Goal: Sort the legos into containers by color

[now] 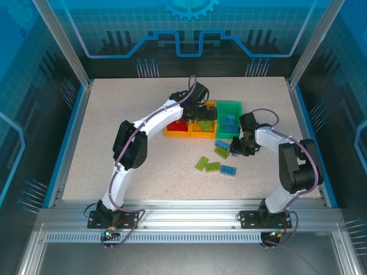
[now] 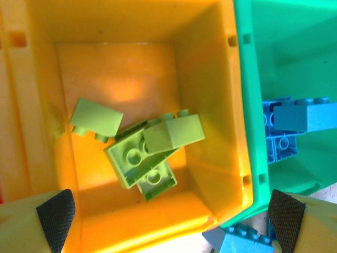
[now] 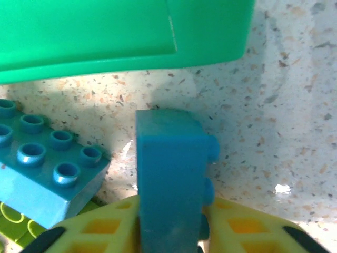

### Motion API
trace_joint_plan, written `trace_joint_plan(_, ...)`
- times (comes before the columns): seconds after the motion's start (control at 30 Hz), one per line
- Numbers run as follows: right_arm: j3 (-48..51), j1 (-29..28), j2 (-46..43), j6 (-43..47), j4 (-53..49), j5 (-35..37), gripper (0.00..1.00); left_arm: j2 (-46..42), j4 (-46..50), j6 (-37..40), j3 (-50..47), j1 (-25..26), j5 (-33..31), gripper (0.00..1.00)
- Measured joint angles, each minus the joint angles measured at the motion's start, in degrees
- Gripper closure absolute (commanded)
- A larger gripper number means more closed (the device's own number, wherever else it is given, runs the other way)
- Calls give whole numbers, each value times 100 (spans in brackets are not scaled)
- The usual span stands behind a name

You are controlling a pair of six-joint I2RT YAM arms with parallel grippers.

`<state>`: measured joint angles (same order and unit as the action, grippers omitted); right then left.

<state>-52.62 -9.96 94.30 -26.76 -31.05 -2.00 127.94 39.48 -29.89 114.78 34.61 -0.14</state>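
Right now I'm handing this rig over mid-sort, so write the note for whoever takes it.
Left gripper: open above the yellow bin beside the green bin; lime bricks lie in it.
Right gripper: shut on a blue brick, low by the green bin.
Done: red bricks in the other yellow bin, blue ones in the green bin.
Left: the held brick, plus loose lime bricks and loose blue bricks on the table.

We take the lone bin point(image 1: 229, 103) as our mark on the counter point(image 1: 114, 143). Touching its left side sits the joined pair of bins point(image 1: 176, 133). Several bricks point(image 2: 284, 126) lie inside the lone bin. A heap of bricks point(image 2: 147, 150) lies in the pair's compartment next to it, beneath the left claw point(image 2: 171, 219). Just before the lone bin a tipped brick point(image 3: 171, 168) sits in the right claw point(image 3: 171, 234), with a flat brick point(image 3: 47, 163) close beside it. Farther before, loose bricks point(image 1: 213, 167) lie scattered.
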Motion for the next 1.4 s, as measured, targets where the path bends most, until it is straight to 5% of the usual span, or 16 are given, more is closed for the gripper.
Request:
trace_joint_plan(0.57, -872, 0, -1021, 225, -756, 138, 79, -1360, -238, -20, -2389, 125, -22, 1)
trace_joint_plan(0.83, -2562, 0, 339, 479, -986, 7, 80, -1576, -258, -181, -3158, 457, -33, 1)
trace_joint_plan(1.03, -2940, 0, 1169, 520, -1038, -39, 80, -1864, -402, -367, -3497, 485, -48, 1)
trace_joint_plan(1.3, -3440, -2, 1792, 490, -1056, 114, 56, -1937, -496, -474, -3591, 520, -48, 1)
trace_joint_plan(1.4, -3657, -15, 1930, 461, -1049, 125, 27, -1937, -507, -472, -3591, 577, -50, 1)
